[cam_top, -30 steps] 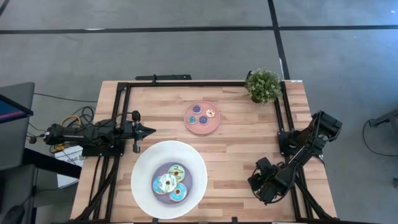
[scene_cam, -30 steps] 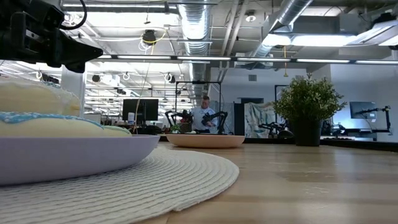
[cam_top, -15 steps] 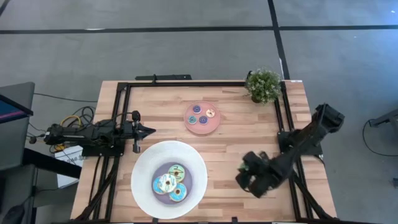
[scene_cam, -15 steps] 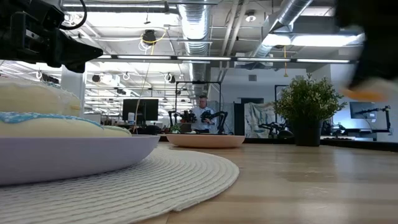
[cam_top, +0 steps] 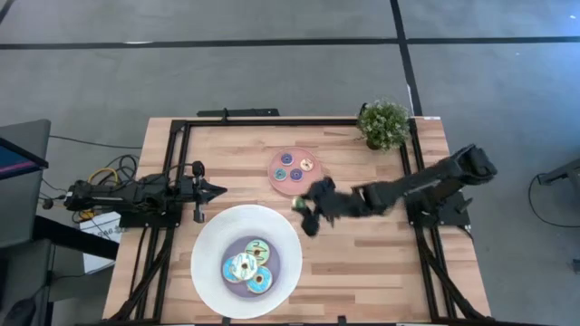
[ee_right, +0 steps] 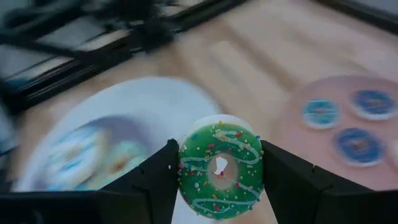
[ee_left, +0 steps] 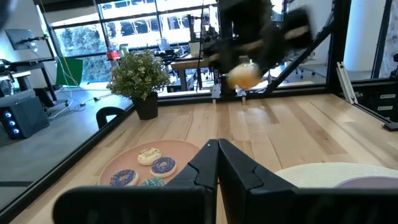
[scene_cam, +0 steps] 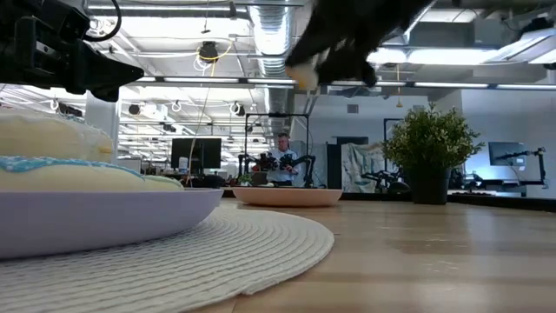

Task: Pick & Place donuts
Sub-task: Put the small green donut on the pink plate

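My right gripper (cam_top: 308,210) hovers over the middle of the table, between the pink plate (cam_top: 294,187) and the big white mat (cam_top: 205,244), shut on a green-iced sprinkled donut (ee_right: 219,168). It also shows in the low view (scene_cam: 334,52) and the left wrist view (ee_left: 249,59). Four larger donuts (green (cam_top: 257,247), white (cam_top: 239,266), two blue (cam_top: 261,282)) lie heaped on the lavender plate. Several coin-sized donuts (cam_top: 292,167) lie on the pink plate. My left gripper (cam_top: 220,190) waits shut and empty at the table's left side. My right gripper pinches the green donut by two opposite points of its outer rim (ee_right: 185,169), one finger (ee_right: 155,183) on each side. The fingers slant down toward the table's left. The donut is lifted clear of the table, its iced face toward the wrist camera.
A potted plant (cam_top: 383,125) stands at the far right corner. A black frame (cam_top: 272,121) runs along the table's edges. A woven mat (scene_cam: 261,248) lies under the lavender plate. Bare wood (cam_top: 362,263) lies to the mat's right. A person (scene_cam: 282,156) shows far behind the table.
My right gripper has swung from the table's near right corner toward the left and the far edge, reaching the middle between the two plates. It has stayed shut on the donut, carried clear of the table.
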You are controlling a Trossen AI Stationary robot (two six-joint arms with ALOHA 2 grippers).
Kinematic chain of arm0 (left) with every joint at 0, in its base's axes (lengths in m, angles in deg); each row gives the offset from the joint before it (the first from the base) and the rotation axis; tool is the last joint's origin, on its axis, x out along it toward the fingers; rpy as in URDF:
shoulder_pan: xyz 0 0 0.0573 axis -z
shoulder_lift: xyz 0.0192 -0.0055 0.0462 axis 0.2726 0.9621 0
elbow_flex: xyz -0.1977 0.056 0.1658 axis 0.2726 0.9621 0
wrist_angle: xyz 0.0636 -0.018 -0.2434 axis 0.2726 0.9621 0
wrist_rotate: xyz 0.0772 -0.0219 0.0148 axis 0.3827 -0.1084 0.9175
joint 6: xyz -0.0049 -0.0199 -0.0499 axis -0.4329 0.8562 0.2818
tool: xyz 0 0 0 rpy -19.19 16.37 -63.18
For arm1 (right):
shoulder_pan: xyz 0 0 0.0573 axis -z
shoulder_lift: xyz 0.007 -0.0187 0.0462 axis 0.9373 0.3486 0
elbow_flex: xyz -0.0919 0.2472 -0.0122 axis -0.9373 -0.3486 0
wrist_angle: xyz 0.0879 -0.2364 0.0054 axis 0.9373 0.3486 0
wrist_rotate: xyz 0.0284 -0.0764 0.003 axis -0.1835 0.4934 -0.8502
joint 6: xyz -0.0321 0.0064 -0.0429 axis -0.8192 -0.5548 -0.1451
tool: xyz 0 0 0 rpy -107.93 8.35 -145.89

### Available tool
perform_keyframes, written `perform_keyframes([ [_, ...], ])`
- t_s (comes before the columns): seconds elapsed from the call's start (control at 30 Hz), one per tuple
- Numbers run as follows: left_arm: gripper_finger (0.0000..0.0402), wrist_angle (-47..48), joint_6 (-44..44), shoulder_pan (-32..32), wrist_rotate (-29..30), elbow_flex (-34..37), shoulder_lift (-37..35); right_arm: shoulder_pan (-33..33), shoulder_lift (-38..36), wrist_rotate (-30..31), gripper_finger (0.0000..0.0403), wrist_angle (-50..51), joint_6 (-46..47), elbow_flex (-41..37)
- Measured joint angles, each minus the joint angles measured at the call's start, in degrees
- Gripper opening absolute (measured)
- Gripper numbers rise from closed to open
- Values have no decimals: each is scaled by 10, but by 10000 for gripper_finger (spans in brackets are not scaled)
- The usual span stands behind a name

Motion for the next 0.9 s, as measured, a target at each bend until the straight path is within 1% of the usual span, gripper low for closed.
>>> perform_keyframes([
  [0.17,0,0,0,0,0,0,0,78,59,-25,198,31,1,9],
  [0.2,0,-1,0,0,0,0,0,89,70,-25,198,57,1,10],
  [0.33,0,0,0,0,-1,0,-2,132,129,-30,195,109,2,39],
  [0.47,0,0,0,0,-1,0,2,167,170,-38,194,140,1,70],
  [0.53,0,0,0,0,-1,0,3,180,179,-38,194,173,1,77],
  [0.6,0,0,0,0,-1,0,4,194,190,-41,193,171,1,88],
  [0.63,0,0,0,0,-1,0,4,201,189,-42,193,192,1,88],
  [0.8,0,-1,0,0,-2,0,7,230,188,-76,189,196,2,90],
  [0.9,0,0,0,0,-2,0,8,237,188,-84,189,199,6,90],
])
